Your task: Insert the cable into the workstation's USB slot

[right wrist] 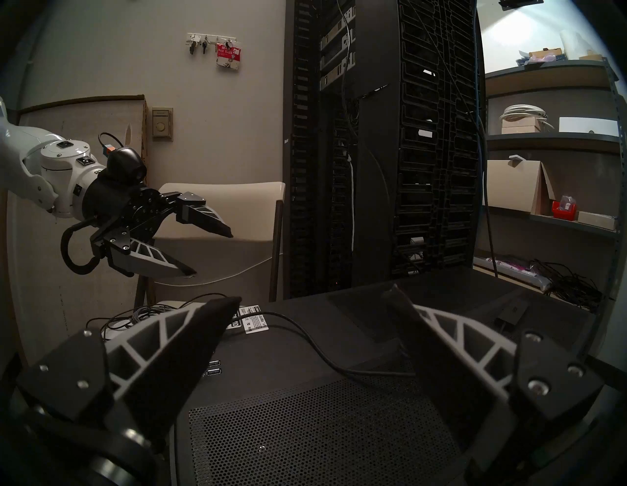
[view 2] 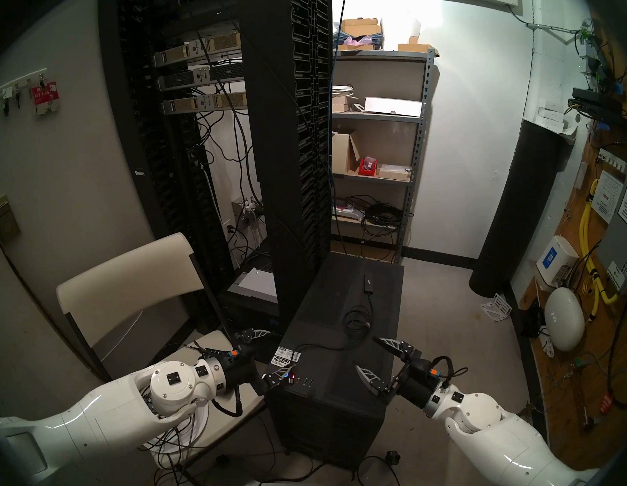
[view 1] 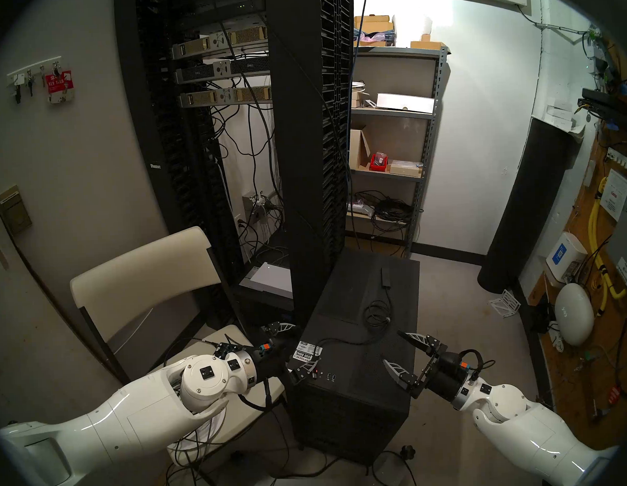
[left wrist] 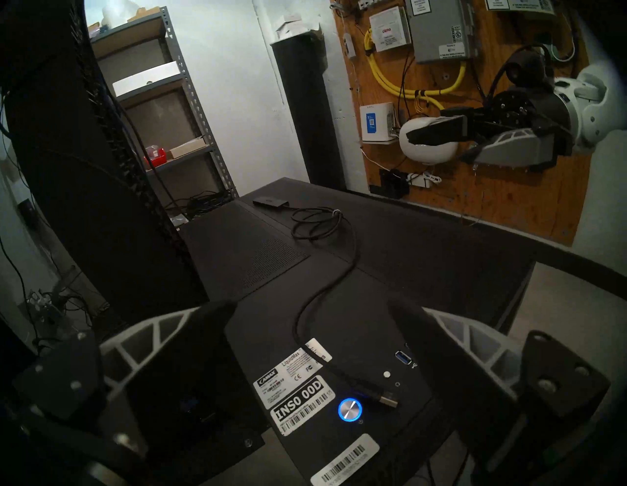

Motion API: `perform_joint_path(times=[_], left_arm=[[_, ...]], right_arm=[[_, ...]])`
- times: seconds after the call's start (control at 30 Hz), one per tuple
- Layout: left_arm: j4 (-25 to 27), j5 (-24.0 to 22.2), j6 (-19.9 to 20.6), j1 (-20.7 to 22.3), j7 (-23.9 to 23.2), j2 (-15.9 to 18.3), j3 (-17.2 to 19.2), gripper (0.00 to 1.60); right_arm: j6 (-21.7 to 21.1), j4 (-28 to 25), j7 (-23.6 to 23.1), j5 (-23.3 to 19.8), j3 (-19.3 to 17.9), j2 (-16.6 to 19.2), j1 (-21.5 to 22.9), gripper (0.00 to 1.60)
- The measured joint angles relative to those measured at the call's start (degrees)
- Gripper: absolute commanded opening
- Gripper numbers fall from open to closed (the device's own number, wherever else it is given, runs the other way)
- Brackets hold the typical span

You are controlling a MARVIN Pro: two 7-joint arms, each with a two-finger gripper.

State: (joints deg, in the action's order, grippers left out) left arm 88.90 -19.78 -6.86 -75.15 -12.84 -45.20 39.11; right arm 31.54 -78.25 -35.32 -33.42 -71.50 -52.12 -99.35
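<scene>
The workstation (view 1: 368, 389) is a black tower with white barcode stickers (left wrist: 298, 404) and a blue-lit button (left wrist: 349, 409). The thin black cable (view 1: 359, 341) lies on its top, with the flat adapter box (view 1: 385, 277) at the far end and a loose coil (view 1: 376, 311). Its plug (left wrist: 386, 397) lies loose beside the button, near a blue USB slot (left wrist: 403, 356). My left gripper (view 1: 304, 343) is open at the tower's near left corner, its fingers either side of the plug and holding nothing. My right gripper (view 1: 392, 347) is open and empty over the tower's right side.
A tall black server rack (view 1: 300, 148) stands just behind the tower. A cream folding chair (view 1: 144, 273) stands to the left, under my left arm. A metal shelf (view 1: 409, 161), a black cylinder (view 1: 529, 206) and a cabled wall board (view 1: 612, 296) are to the right.
</scene>
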Motion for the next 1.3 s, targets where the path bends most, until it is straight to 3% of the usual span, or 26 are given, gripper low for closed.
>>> perform_joint_path(times=[0.37,0.63,0.87,1.03,1.3], left_arm=[[-4.49,9.55,-8.83,3.26,-3.83,-0.95,-1.46,1.60],[-5.88,16.83,-15.90,5.40,-5.23,-1.14,-1.58,1.49],[-9.10,27.50,-22.36,8.38,-5.58,-1.85,-2.60,1.43],[-12.37,36.36,-27.38,10.37,-4.06,-2.89,-3.87,1.22],[-16.32,47.50,-34.40,12.92,-0.19,-4.71,-4.52,1.32]], right_arm=[[0.00,0.03,0.00,0.00,0.00,0.00,0.00,1.60],[0.00,0.06,0.00,0.00,0.00,-0.01,0.00,1.60],[0.00,0.09,0.00,0.00,0.00,-0.02,0.00,1.60],[0.00,0.11,0.00,0.01,0.00,-0.02,0.00,1.60],[0.00,0.12,-0.01,0.01,0.00,-0.03,0.00,1.60]])
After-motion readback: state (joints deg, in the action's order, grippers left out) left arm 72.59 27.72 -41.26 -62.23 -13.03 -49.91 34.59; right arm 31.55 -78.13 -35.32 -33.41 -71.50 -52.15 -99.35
